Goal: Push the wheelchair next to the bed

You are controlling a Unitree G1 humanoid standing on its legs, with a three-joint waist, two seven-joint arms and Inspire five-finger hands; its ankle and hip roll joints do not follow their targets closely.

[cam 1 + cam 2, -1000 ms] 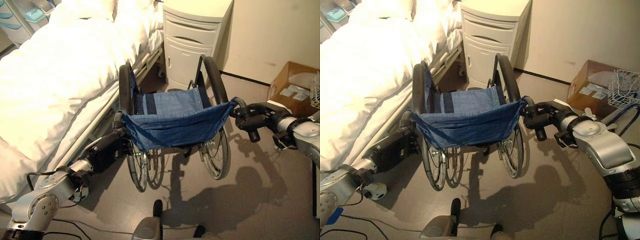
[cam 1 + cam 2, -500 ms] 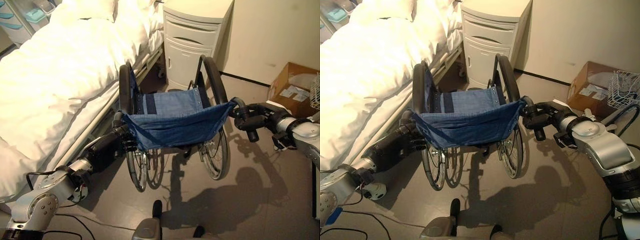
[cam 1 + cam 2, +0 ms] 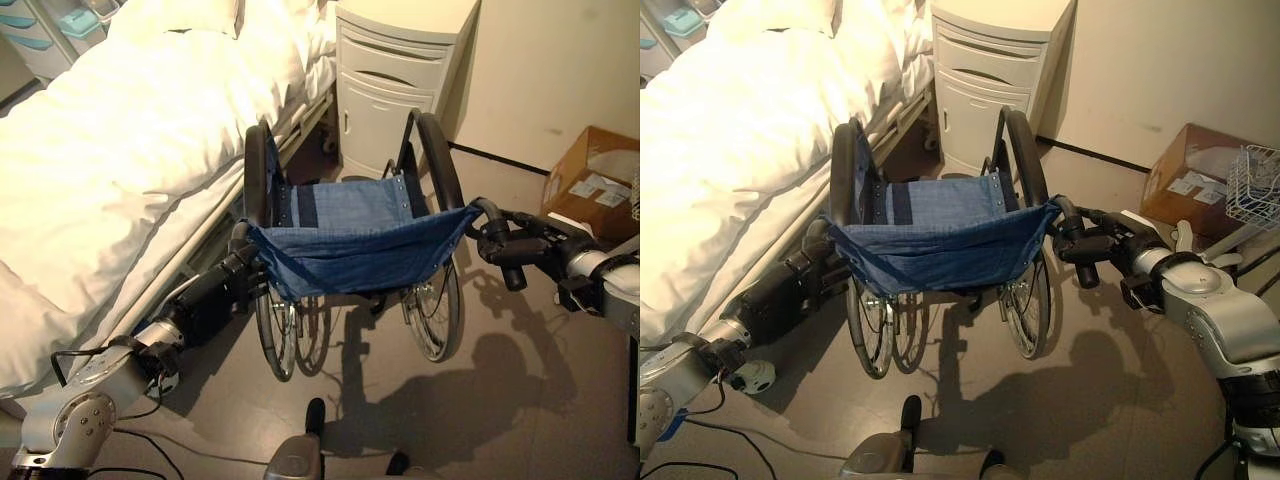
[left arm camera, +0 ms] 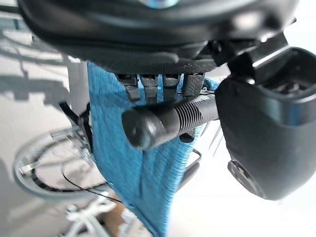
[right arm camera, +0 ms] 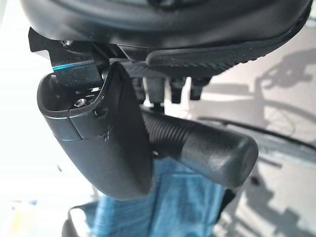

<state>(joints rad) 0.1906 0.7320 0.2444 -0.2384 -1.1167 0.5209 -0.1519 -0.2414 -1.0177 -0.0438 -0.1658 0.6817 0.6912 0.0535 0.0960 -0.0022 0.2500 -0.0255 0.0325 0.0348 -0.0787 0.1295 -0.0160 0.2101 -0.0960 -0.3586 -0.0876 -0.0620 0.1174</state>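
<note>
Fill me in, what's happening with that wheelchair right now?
The robot has let go of the blue fabric-backed wheelchair's black ribbed push handles: left hand open at one, right hand open at the other. The chair stands alongside the white-sheeted bed, facing a cream bedside cabinet. A cardboard box sits to the right.

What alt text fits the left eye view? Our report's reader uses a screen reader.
A wheelchair with a blue sling seat stands on the floor beside a white bed, the left hand and right hand open at its push handles. A white cabinet stands beyond it, and a cardboard box to the right.
</note>
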